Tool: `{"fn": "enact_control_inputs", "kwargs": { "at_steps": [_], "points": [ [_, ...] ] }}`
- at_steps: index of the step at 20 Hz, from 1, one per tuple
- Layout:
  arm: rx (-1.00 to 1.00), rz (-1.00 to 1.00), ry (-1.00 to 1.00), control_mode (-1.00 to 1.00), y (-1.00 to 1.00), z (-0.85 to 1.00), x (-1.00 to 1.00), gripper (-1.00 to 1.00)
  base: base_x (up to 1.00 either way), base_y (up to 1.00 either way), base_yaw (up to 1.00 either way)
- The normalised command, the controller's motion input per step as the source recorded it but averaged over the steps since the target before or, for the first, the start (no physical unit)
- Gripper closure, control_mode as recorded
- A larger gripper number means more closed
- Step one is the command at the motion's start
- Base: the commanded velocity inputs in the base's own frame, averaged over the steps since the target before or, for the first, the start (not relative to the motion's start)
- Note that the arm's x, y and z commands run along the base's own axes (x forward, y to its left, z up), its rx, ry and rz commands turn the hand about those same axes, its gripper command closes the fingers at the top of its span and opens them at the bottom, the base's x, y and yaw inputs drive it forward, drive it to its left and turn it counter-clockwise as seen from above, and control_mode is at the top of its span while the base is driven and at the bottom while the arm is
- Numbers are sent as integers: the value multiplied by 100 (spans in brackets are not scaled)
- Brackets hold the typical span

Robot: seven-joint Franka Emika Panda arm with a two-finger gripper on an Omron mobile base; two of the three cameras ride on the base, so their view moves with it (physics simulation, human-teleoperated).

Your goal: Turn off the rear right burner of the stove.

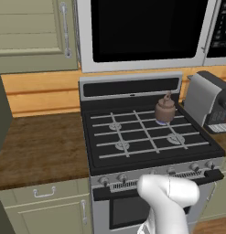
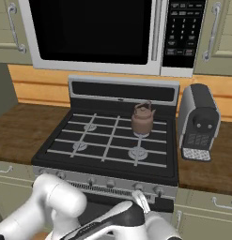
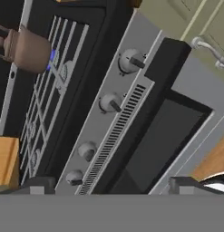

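The tool (image 3: 111,185), fingers apart, hovers before the stove (image 1: 153,155) knobs; a kettle (image 2: 143,119) covers the rear right burner (image 2: 142,134)

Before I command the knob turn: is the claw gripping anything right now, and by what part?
Nothing is held. In the hand view the claw is open and empty, apart from the stove knobs ahead.

The stove (image 1: 151,137) is sitting mid-frame, carrying a brown kettle (image 1: 165,109) on its upper-right grate. The wooden countertop (image 1: 39,148) is flanking it, bearing a coffee machine (image 1: 209,103) at right.
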Motion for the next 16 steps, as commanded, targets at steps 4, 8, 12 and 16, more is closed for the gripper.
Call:
{"fn": "enact_control_inputs", "kwargs": {
  "at_steps": [4, 8, 12, 16],
  "points": [
    [-7, -6, -23, -100, 0, -28, 62, -100, 0, 0, 0],
    [-21, 0, -14, -100, 8, -28, 53, -100, 0, 0, 0],
    [-34, 0, -19, -100, 33, -22, 18, -100, 0, 0, 0],
    [-34, 0, -21, -100, 22, -19, 3, -100, 0, 0, 0]
  ]
}}
